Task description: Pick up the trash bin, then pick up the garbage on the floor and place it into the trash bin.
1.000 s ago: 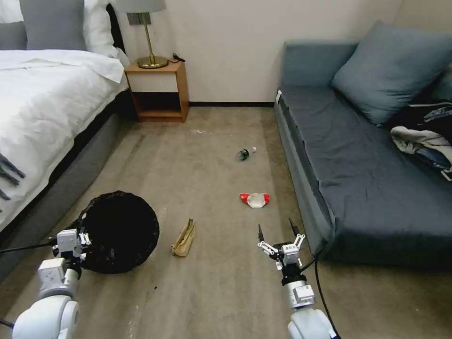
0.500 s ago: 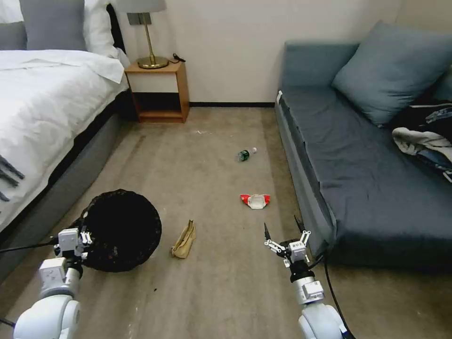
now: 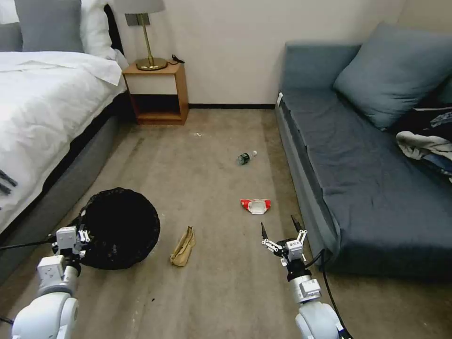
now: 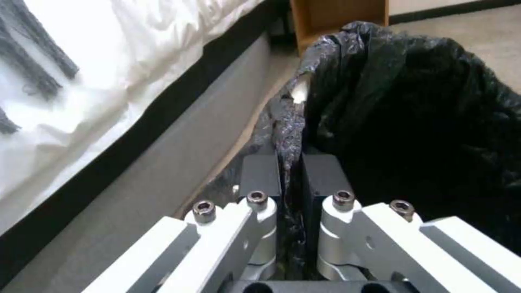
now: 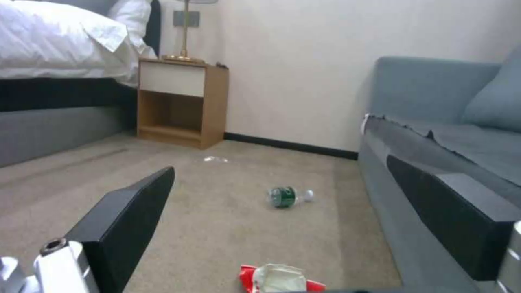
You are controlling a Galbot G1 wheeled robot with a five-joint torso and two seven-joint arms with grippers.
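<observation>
Currently L end effector (image 3: 82, 231) sits low on robot's left, fingers (image 4: 260, 173) pinched tight on the crinkled black liner at the near rim of the trash bin (image 3: 120, 226); in L wrist view the two dark pads press together w/ a fold of bag between them. Bin is tilted, mouth facing up toward the head cam, just beside the grey bed base (image 3: 56, 197); can't tell if its base touches the floor. R end effector (image 3: 281, 227) hovers low over the carpet near the front edge of the blue sofa (image 3: 367, 179), fingers spread wide, nothing held; R wrist view shows both dark fingers (image 5: 130, 215) apart w/ carpet between. Garbage on floor (image 3: 221, 292): crumpled tan paper bag (image 3: 183, 246) lies between bin and R end effector, nearer the bin, apart from both. Red-and-white packet (image 3: 255, 205) lies ahead of R end effector, near but not touching; seen at the edge of R wrist view too (image 5: 279, 278). Small green bottle (image 3: 246, 157) w/ white cap lies on its side farther on, well apart from the packet, toward the far wall; also in R wrist view (image 5: 287, 196). Wooden nightstand (image 3: 157, 92) stands against the wall beside the bed, brass lamp (image 3: 149, 35) on top. Bundled clothes (image 3: 426, 141) rest on the sofa seat at far right, next to a blue cushion (image 3: 391, 70).
</observation>
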